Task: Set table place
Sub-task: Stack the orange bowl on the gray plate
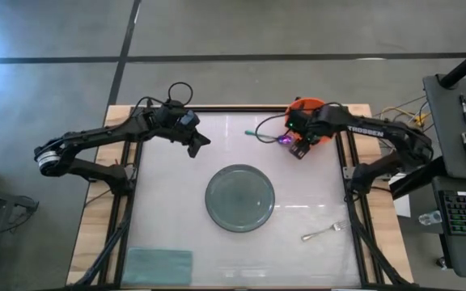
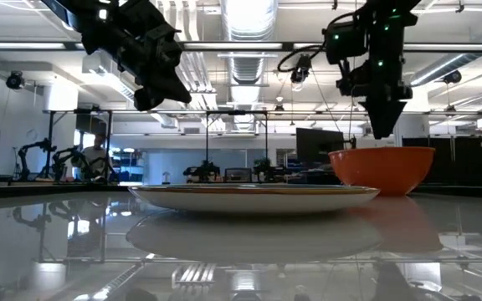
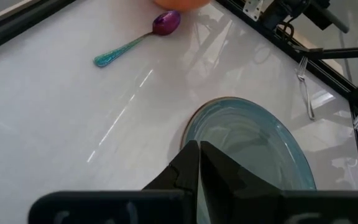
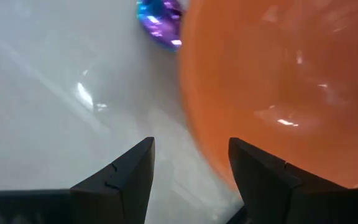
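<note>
The round grey-green plate (image 1: 239, 197) lies flat on the middle of the white table (image 1: 168, 202). The orange bowl (image 1: 306, 107) stands at the far right, mostly under my right arm; it shows well in the low view (image 2: 382, 170). The spoon (image 1: 270, 136) lies beside the bowl, with its purple head (image 4: 160, 22) toward it. The silver fork (image 1: 324, 233) lies at the near right. My right gripper (image 4: 191, 155) is open and hovers just above the bowl's near rim (image 4: 197, 124), touching nothing. My left gripper (image 3: 199, 155) is shut and empty, raised beyond the plate's far left.
A folded teal cloth (image 1: 158, 265) lies at the table's near left corner. The black frame rails (image 1: 350, 186) run along the table's sides. In the low view, a person (image 2: 97, 157) sits far off in the room behind the table.
</note>
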Motion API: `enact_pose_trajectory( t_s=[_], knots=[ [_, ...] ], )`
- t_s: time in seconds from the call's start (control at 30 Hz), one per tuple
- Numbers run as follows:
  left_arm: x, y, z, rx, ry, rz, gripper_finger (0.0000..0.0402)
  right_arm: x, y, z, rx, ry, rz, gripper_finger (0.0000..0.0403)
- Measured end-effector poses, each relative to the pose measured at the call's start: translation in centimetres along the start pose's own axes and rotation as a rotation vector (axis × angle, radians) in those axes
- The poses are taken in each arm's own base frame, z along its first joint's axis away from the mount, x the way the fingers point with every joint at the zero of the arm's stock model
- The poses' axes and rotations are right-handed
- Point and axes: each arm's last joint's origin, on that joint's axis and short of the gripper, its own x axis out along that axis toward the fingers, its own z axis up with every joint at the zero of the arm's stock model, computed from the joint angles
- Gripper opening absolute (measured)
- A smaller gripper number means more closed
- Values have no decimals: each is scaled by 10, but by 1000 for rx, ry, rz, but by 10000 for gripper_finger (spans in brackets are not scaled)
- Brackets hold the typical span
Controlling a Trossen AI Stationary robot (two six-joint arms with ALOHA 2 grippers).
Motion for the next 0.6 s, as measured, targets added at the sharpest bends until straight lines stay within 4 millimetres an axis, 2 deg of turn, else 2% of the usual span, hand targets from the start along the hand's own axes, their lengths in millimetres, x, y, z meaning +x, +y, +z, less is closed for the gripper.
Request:
enact_pose_trajectory(
  t_s=[0.33,0.6],
  knots=[
    [0,0,0,-27,1,0,0,26,11,24,-61,78,-62,200],
    [0,0,0,-53,1,0,0,52,18,33,-61,146,-133,190]
  ],
)
